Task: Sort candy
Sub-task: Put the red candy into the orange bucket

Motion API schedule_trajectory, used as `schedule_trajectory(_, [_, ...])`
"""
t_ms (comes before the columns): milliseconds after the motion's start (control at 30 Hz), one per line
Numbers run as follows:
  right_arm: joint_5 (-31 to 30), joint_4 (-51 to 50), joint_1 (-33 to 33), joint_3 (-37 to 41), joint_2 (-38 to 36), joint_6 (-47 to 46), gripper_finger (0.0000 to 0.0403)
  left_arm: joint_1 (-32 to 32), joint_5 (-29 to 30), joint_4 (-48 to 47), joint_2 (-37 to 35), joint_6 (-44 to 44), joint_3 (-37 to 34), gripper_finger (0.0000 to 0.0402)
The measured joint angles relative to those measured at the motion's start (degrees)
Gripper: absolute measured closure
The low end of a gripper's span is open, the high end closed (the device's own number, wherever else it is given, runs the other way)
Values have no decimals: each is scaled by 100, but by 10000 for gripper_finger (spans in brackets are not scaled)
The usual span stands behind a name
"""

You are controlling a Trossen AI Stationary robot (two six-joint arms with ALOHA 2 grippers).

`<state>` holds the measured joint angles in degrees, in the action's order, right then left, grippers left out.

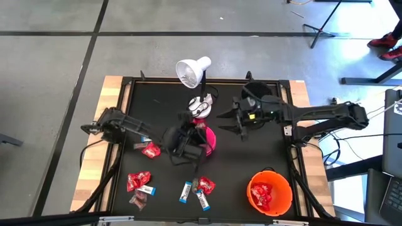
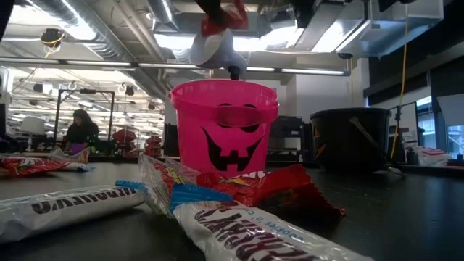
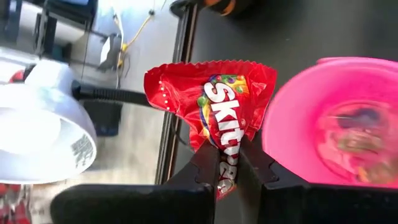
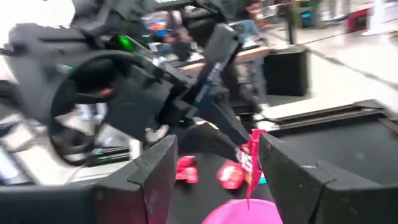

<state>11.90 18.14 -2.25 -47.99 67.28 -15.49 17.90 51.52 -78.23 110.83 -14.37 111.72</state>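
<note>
Your left gripper [image 3: 227, 163] above pink bucket [image 3: 298, 118] rim, jaws clamping red Skittles packet [image 3: 214, 102], crinkled; right gripper [image 4: 214, 168] beside bucket, jaws apart.

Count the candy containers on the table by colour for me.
Pink bucket: 1
Orange bowl: 1
Black bucket: 1
Total: 3
</note>
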Motion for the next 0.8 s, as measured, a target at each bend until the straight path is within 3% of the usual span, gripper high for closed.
schedule_trajectory(300, [-984,-64,41,-1,437,99,180,-341,-150,759,0,481,0,382])
schedule_trajectory(567, [-854,73,41,-9,732,83,180,-285,-240,1875,0,1283,0,382])
schedule_trajectory(800, [-685,69,41,-10,768,75,183,-287,-325,1996,0,1346,-2,382])
